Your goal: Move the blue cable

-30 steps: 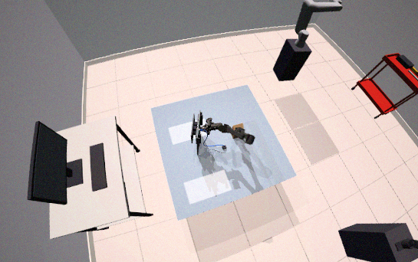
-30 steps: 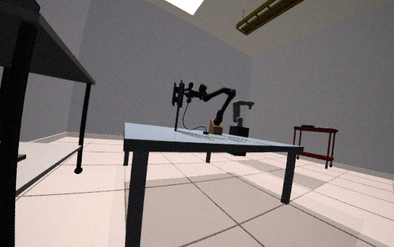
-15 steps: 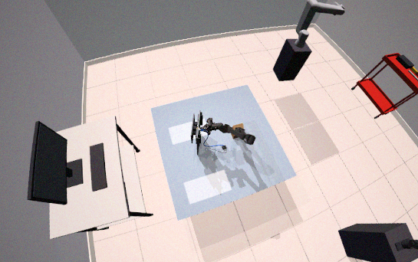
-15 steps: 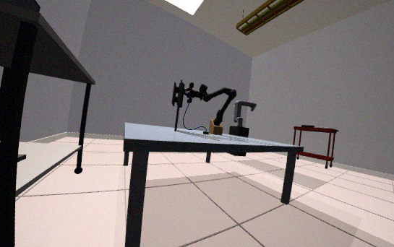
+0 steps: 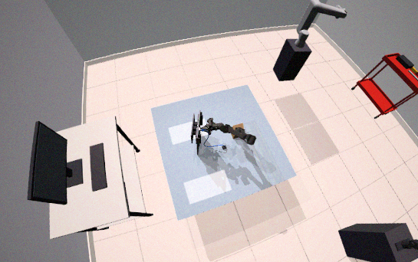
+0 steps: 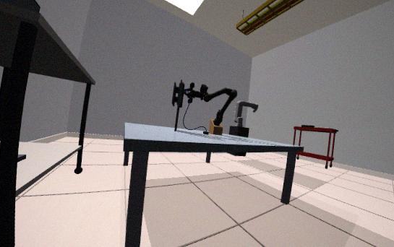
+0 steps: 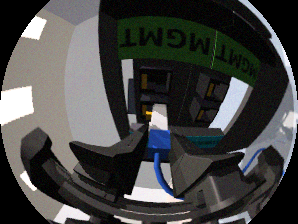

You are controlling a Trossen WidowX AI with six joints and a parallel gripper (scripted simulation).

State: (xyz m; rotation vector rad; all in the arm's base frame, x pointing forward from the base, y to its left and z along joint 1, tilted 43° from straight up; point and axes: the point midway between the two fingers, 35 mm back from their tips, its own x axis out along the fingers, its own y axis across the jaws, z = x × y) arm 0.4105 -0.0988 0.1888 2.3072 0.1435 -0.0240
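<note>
Two dark angular fingers of the black gripper pinch the blue-and-clear plug at a port under the green MGMT label; only the wrist view shows this. The exterior view shows the thin blue cable drooping to the pale blue tabletop.

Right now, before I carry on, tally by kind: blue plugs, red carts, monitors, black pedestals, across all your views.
Blue plug: 1
Red cart: 1
Monitor: 1
Black pedestals: 2
Total: 5
</note>
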